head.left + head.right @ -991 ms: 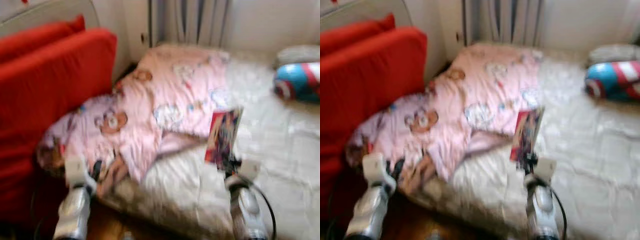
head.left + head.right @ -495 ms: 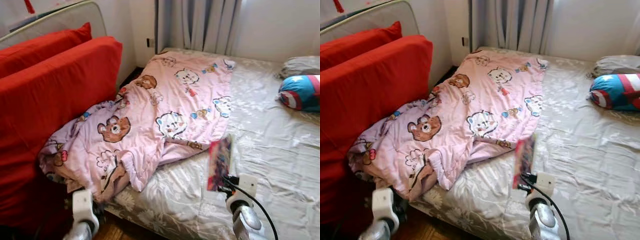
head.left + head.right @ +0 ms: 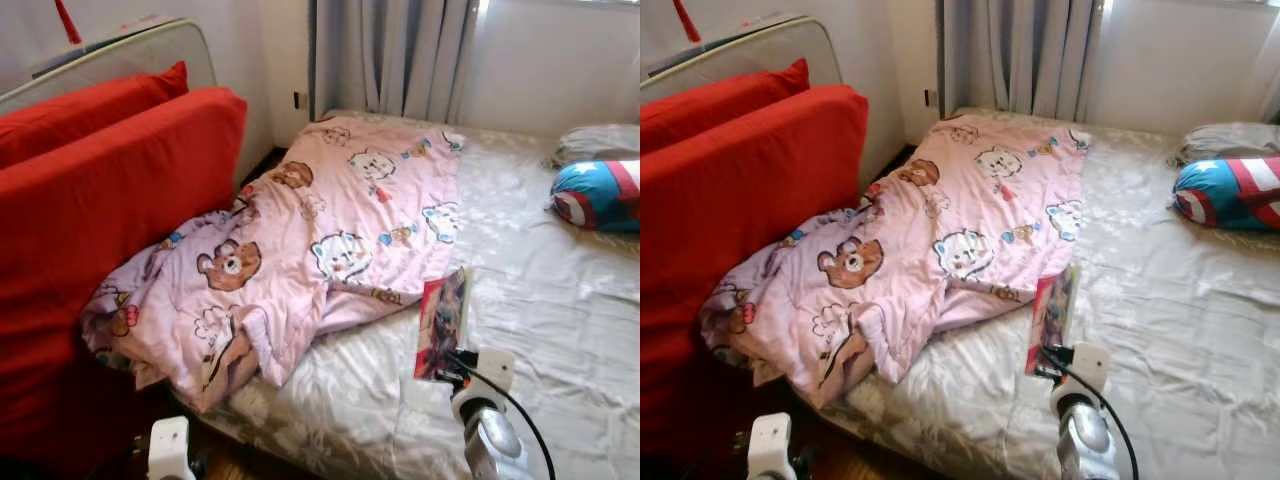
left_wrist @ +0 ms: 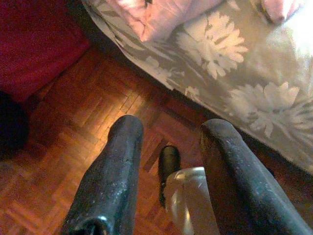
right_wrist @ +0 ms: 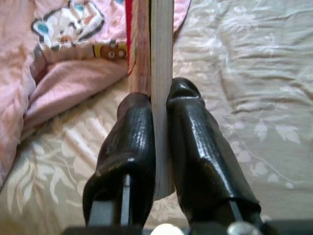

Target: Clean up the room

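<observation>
Now | book (image 5: 155, 58) upright, clamped | right gripper (image 5: 157, 105) | above bed (image 3: 560, 300)

Round blue, red and white cushion (image 3: 600, 194): cut by the picture's edge.
Thin colourful book (image 3: 441, 322): cover too blurred to read (spine (image 5: 161, 58) clamped).
Left arm (image 3: 169, 452): mostly cropped.

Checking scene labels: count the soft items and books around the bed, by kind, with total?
Red cushions: 2
Pink cartoon blanket: 1
Blue, red and white round pillow: 1
Grey pillow behind it: 1
Book, upright in the right tool: 1
Total: 6
</observation>
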Tool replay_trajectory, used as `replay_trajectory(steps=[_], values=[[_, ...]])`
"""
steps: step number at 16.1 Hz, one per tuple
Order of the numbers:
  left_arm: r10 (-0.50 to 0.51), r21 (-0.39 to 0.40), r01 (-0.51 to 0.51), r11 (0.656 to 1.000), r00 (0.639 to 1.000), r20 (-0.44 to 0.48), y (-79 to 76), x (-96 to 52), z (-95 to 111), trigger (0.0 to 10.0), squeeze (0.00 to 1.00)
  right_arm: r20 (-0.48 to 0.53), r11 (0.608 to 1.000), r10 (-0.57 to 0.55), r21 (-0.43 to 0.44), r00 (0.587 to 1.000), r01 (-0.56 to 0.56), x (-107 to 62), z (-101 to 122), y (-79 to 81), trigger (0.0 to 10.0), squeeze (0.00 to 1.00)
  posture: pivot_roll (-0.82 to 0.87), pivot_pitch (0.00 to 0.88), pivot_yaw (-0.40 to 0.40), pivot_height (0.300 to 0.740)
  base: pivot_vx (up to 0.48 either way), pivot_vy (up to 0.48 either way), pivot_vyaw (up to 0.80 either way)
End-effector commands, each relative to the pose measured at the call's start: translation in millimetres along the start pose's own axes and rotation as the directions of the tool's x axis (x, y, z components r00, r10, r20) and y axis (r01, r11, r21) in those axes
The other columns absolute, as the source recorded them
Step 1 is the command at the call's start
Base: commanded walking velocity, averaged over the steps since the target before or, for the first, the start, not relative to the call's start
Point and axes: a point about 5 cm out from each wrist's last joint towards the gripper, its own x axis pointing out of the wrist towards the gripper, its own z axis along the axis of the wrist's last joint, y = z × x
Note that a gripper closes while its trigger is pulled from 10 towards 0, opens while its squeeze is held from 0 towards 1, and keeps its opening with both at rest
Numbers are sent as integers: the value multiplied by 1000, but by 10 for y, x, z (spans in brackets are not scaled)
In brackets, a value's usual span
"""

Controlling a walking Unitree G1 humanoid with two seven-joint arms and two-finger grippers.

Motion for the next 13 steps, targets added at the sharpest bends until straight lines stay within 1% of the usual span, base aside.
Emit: replay_trajectory(steps=[1, 3, 5, 8, 10, 13], values=[[-7, 36, 7, 999, 1000, -14, -10, 4, -4, 10000, 0, 41, 1000, -4, 13, 999, 4, 21, 74, -9, 10000, 0, 25, 46, -15, 740, 0, 0, -788], [-8, 40, 9, 999, 1000, -16, -13, -4, -32, 10000, 0, 43, 1000, -2, 16, 999, 1, 20, 68, -1, 10000, 0, 26, 41, -12, 740, 0, 0, -784], [-27, 75, 29, 997, 999, -23, -40, -15, -71, 10000, 0, 40, 1000, 2, 17, 999, -3, 18, 54, 18, 10000, 0, 25, 38, -11, 740, 0, 0, -775], [-24, 72, 26, 997, 999, -22, -39, -16, -76, 10000, 0, 43, 1000, 0, 20, 999, -1, 17, 54, 22, 10000, 0, 25, 37, -11, 740, 0, 0, -779], [-28, 78, 29, 997, 999, -18, -41, -17, -72, 10000, 0, 43, 1000, -3, 5, 999, 3, 15, 49, 25, 10000, 0, 27, 42, -12, 740, 0, 0, 0], [-27, 77, 28, 997, 1000, -13, -39, -16, -67, 10000, 0, 52, 1000, -3, 9, 999, 3, 14, 52, 41, 10000, 0, 28, 50, -12, 740, 0, -282, 0]])
